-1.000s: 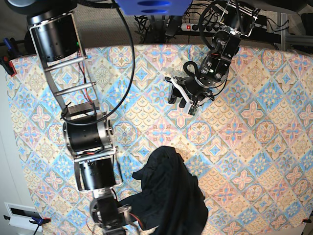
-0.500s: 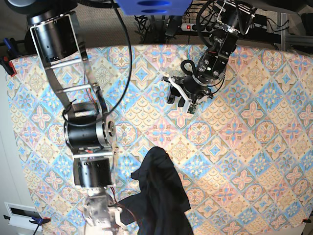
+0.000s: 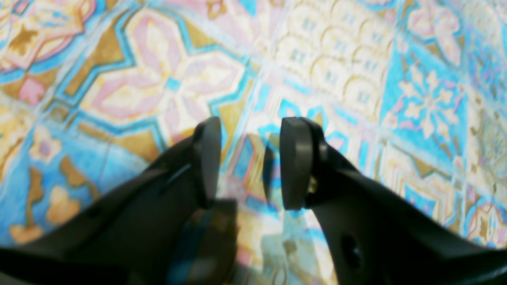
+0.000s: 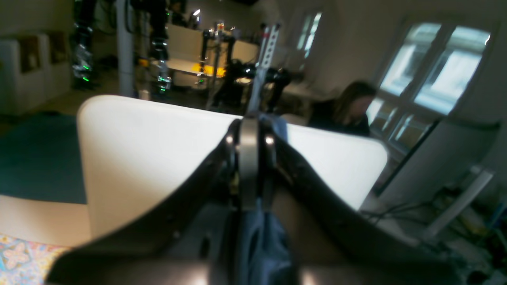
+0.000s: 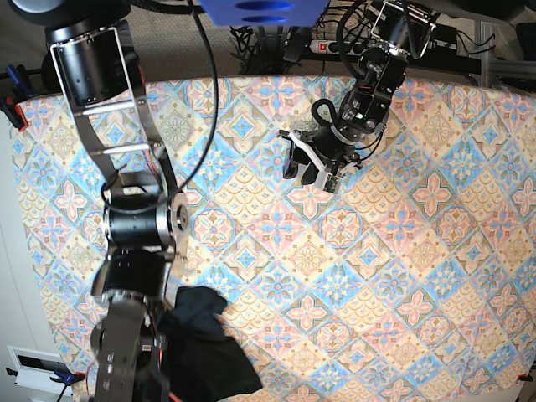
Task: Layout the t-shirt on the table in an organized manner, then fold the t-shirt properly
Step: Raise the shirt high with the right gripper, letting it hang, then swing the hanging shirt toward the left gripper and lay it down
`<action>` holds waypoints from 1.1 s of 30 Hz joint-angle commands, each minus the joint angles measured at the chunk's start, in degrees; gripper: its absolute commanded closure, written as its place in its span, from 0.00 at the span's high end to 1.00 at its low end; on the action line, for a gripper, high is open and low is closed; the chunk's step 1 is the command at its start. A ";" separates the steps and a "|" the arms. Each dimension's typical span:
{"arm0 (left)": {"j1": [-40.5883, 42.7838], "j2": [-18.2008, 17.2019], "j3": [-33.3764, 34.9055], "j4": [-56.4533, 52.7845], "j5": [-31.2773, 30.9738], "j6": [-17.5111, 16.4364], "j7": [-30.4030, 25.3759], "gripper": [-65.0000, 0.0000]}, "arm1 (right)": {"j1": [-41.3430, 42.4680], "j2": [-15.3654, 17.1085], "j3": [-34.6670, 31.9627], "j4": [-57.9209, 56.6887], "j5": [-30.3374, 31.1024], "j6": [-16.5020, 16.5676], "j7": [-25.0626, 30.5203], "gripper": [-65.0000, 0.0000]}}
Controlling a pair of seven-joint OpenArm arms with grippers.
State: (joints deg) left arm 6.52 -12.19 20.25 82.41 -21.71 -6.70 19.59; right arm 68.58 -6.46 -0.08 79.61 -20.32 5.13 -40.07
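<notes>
The table [image 5: 435, 276], draped in its pastel diamond-tiled cloth, fills the base view, and most of it now lies bare. A second ago the t-shirt [image 5: 205, 352] sat bunched near the middle of the table's near edge; since then it has been dragged toward the near left corner and lifted, so it now hangs as a dark crumpled bundle beside the right arm's forearm. It is a step away from laying out: nothing is spread yet, and the garment probably has to be brought back over the table and shaken open.

The right gripper [image 4: 248, 158] is high above the table and points nearly level, its fingers pressed together with a fold of dark cloth pinched between them. The left gripper [image 5: 311, 167] hovers over the far half of the table, fingers [image 3: 295, 162] partly open, holding nothing, only patterned cloth showing between them.
</notes>
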 commanded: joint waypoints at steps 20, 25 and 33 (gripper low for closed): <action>0.29 0.10 0.28 -5.80 0.84 1.38 4.45 0.37 | 3.20 1.76 -6.47 23.99 -2.94 -0.07 4.07 0.00; -0.50 0.10 0.28 -5.80 0.84 1.38 4.45 0.37 | 3.64 1.49 -6.65 29.62 -2.94 -0.07 4.16 0.00; -0.77 0.01 0.28 -5.80 0.84 1.38 4.45 0.37 | 3.20 -1.94 -11.75 29.62 -2.94 -0.07 4.34 0.00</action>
State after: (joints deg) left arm 4.95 -11.73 20.25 78.37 -22.55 -8.14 15.66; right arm 69.54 -8.67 -12.14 108.92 -22.76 5.80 -37.21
